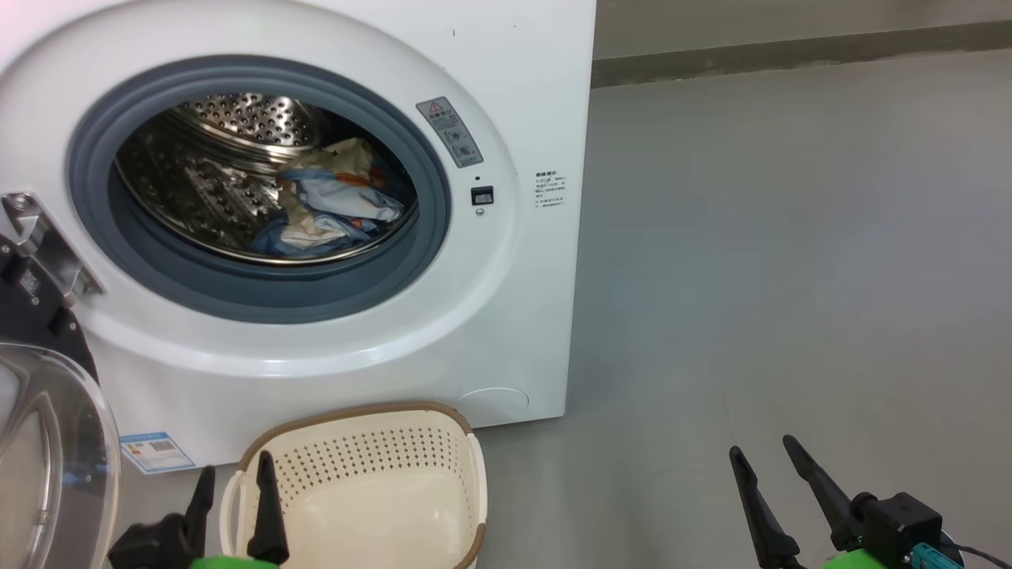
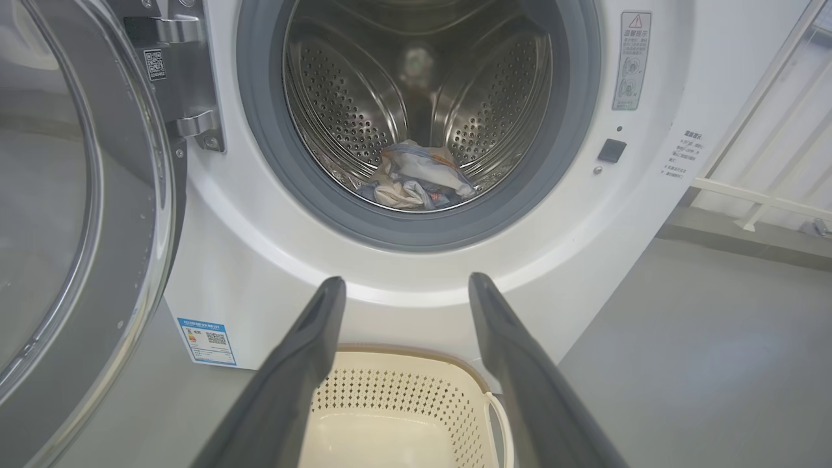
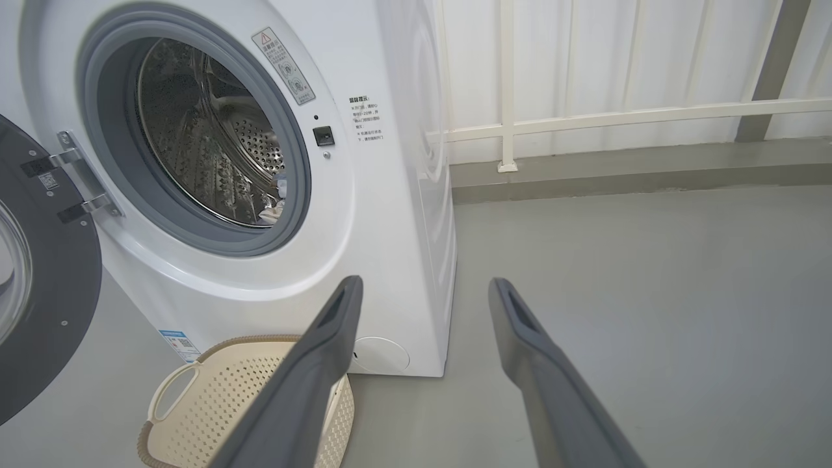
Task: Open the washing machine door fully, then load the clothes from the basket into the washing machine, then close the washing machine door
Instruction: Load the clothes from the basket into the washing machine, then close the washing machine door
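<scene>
The white washing machine (image 1: 506,316) stands with its round door (image 1: 47,442) swung wide to the left; the door (image 2: 71,214) also fills the left of the left wrist view. The clothes (image 1: 332,205), light blue and cream, lie in a heap inside the steel drum (image 2: 416,179). The cream basket (image 1: 371,490) sits on the floor in front of the machine with nothing in it. My left gripper (image 1: 236,474) is open in the air, above and short of the basket. My right gripper (image 1: 763,446) is open over bare floor to the right, apart from everything.
Grey floor (image 1: 791,276) stretches to the right of the machine. A white railing (image 3: 585,120) and a low kerb run along the back wall. The open door (image 3: 39,273) sticks out on the machine's left side, hinged there.
</scene>
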`<state>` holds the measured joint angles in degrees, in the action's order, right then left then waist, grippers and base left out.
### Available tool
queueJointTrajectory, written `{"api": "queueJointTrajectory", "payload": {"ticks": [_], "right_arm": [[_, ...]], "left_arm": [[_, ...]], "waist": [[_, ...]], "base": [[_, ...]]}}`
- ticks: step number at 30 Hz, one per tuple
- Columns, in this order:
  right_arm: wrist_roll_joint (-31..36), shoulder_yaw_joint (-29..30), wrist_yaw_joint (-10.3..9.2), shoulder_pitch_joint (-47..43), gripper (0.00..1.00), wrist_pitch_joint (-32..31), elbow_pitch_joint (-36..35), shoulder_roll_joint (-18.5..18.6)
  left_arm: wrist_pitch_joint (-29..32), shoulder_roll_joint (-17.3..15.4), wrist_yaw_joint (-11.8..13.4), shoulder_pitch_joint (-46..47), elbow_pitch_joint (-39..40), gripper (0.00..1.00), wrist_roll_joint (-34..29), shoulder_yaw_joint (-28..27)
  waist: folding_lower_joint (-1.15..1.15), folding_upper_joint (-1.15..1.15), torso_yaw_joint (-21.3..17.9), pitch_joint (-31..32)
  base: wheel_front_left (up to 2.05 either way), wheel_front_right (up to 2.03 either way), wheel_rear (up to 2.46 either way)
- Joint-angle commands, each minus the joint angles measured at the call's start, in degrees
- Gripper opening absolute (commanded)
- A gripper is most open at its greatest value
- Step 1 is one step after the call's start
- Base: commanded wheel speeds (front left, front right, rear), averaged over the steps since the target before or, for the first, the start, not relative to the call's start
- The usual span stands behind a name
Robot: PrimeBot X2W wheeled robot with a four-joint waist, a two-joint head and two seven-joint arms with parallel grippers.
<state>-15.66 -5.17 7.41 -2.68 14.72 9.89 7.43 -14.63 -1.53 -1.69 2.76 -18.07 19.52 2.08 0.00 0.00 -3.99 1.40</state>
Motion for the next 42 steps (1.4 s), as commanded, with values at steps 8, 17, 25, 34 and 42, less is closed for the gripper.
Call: {"api": "queueJointTrajectory", "payload": {"ticks": [8, 17, 25, 34, 42], "right_arm": [[0.89, -2.16, 0.08, 0.99, 1.00, 0.28, -1.00, 1.22], [0.89, -2.63, 0.08, 0.80, 1.00, 0.28, -0.76, 1.59], [0.89, -2.26, 0.08, 0.28, 1.00, 0.28, -0.77, 1.98], [1.01, -1.86, 0.08, -0.42, 1.00, 0.28, -0.87, 1.93], [1.11, -1.57, 0.08, -0.45, 1.00, 0.28, -1.05, 1.84]], "left_arm": [[-0.37, -1.35, 0.95, -4.68, 6.30, 1.00, 0.57, -1.25], [-0.37, -1.35, 1.76, -7.85, 9.13, 1.00, 0.69, 0.28], [-0.37, -1.35, 1.85, -10.49, 11.16, 1.00, 0.40, 0.13], [-0.37, -1.35, 2.17, -12.23, 13.41, 1.00, 0.46, -0.33], [-0.37, -1.35, 2.55, -12.35, 14.63, 1.00, 0.66, 0.16]], "waist": [[0.00, 0.00, 0.96, 0.78], [0.00, 0.00, 1.78, 1.79], [0.00, 0.00, 1.15, 2.82], [0.00, 0.00, 0.91, 3.18], [0.00, 0.00, 1.13, 2.97]], "base": [[0.00, 0.00, 0.00], [0.00, 0.00, 0.00], [0.00, 0.00, 0.00], [0.00, 0.00, 0.00], [0.00, 0.00, 0.00]]}}
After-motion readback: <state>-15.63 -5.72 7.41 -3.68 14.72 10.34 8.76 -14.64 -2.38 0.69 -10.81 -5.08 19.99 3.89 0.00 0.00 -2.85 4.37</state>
